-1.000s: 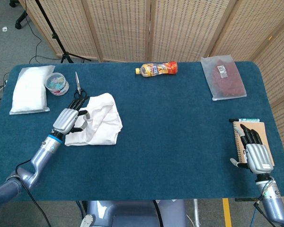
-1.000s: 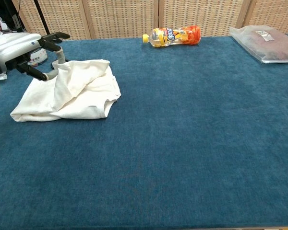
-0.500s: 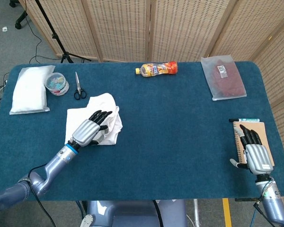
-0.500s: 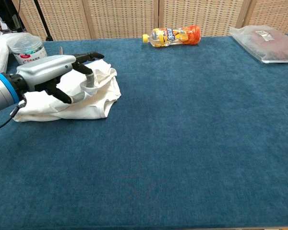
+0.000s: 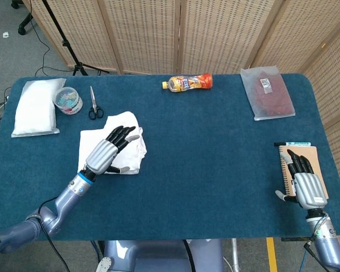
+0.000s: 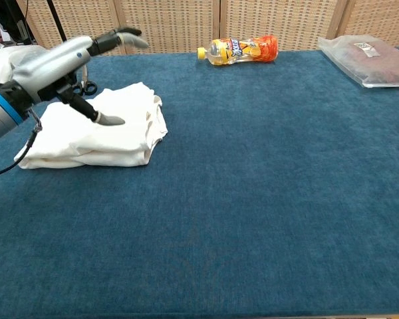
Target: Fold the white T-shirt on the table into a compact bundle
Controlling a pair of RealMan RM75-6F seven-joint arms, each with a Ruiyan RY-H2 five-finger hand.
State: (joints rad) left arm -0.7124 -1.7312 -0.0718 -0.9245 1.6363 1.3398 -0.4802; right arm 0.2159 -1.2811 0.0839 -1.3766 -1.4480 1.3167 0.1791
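T-shirt point(image 5: 110, 143), bundled, lies on blue table point(image 5: 215, 147) before wicker screens point(image 5: 175, 34), under empty, spread left hand point(image 5: 105, 152).

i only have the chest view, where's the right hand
Observer: The right hand hovers at the table's right edge, over a notebook, holding nothing.
Operator: anything by the left hand i cant see
Observer: Scissors lie just behind the T-shirt, near a small tub.
Operator: is the left hand gripping the shirt
Observer: No. From above, the left hand is over the shirt with its fingers spread, grasping no cloth.
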